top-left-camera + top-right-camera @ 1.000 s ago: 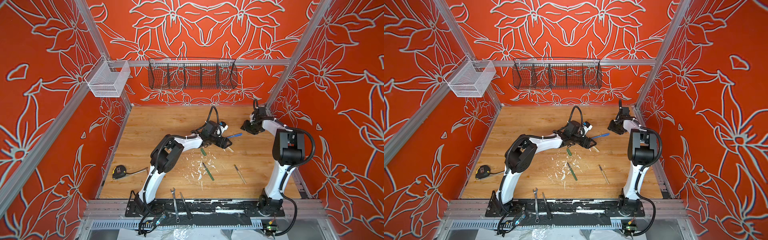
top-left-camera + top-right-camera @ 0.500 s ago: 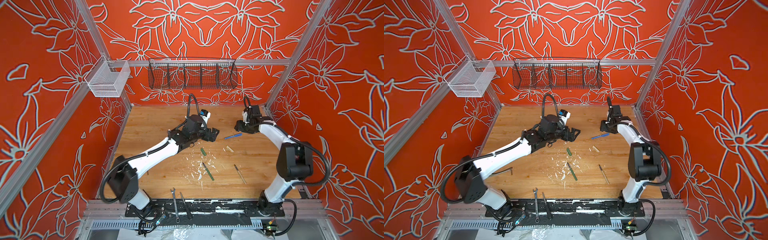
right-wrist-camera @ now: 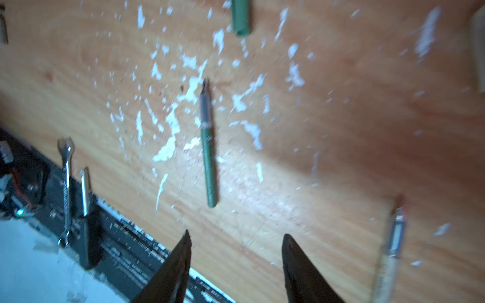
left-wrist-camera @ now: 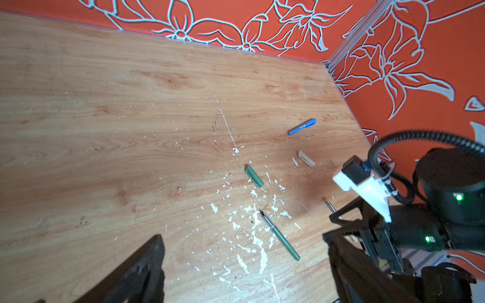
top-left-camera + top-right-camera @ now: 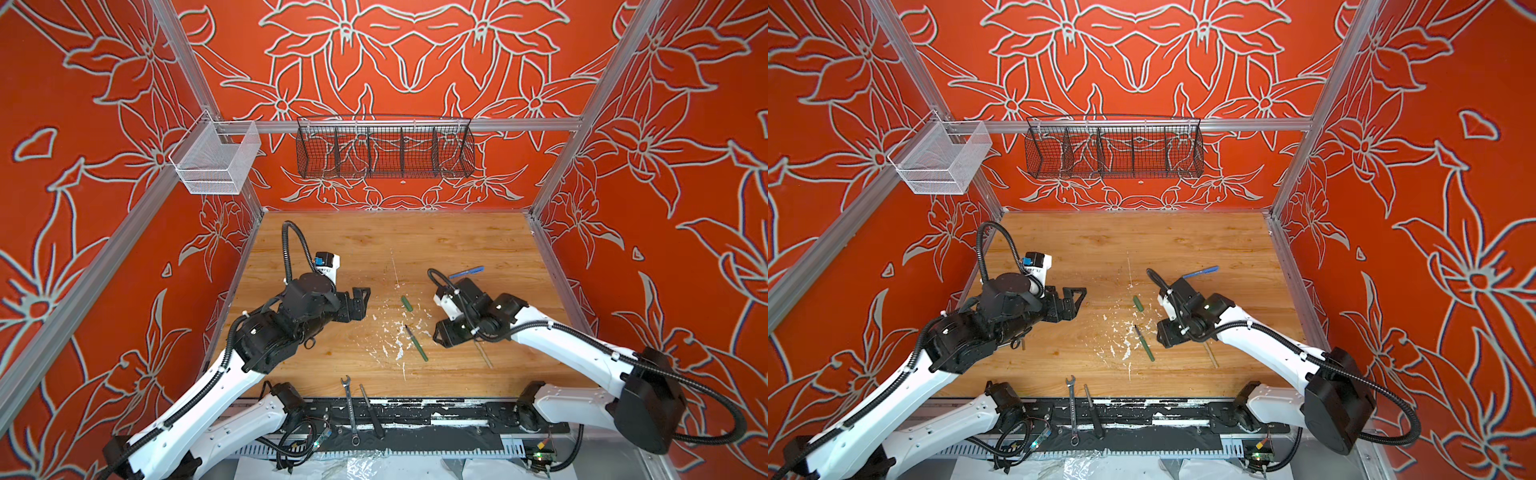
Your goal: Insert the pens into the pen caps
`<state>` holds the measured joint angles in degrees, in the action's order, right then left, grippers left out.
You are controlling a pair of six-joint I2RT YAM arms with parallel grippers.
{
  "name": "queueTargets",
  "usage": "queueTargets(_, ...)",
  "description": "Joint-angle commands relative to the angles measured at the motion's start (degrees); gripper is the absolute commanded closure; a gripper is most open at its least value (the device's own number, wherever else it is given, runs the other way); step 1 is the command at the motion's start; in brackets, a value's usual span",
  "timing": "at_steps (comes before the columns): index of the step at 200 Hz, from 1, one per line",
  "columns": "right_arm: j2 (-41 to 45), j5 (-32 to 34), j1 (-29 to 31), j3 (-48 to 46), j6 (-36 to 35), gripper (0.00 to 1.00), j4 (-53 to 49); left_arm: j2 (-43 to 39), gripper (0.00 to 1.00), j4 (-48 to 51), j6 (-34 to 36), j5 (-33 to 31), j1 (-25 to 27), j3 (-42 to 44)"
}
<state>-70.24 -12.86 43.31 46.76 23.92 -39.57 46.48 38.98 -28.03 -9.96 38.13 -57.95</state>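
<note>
Both my grippers hover empty over wood table. My L gripper, jaws wide, sits well left of green pen. My R gripper, jaws partway apart, is just right of it. Beyond pen's tip, apart, lies green cap. Right of green pen is tan pen. Farther back are tan cap and blue pen.

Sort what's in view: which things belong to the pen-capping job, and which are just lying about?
Job: green pen, green cap, tan pen, tan cap.
Lying about: blue pen, wrench, black tool, black basket, white basket, white flakes.
</note>
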Motion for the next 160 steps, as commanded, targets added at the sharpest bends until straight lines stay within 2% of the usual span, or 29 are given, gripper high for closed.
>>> queueTargets(1, -0.63, -0.49, 2.85, -2.36, 5.18, 0.43, 1.98, 0.45, 0.03, 4.79, -2.08, -1.56, -0.27, 1.28)
queueTargets(49, -7.94, -2.09, 7.17, -1.74, 3.94, 0.43, 6.21, 0.50, 0.03, 2.89, -2.55, 0.42, -0.34, 3.13)
queueTargets(160, -20.19, -4.12, 9.24, 5.27, 0.84, 0.42, 5.47, -1.19, 0.03, 4.86, -1.55, -1.36, -0.34, 3.89)
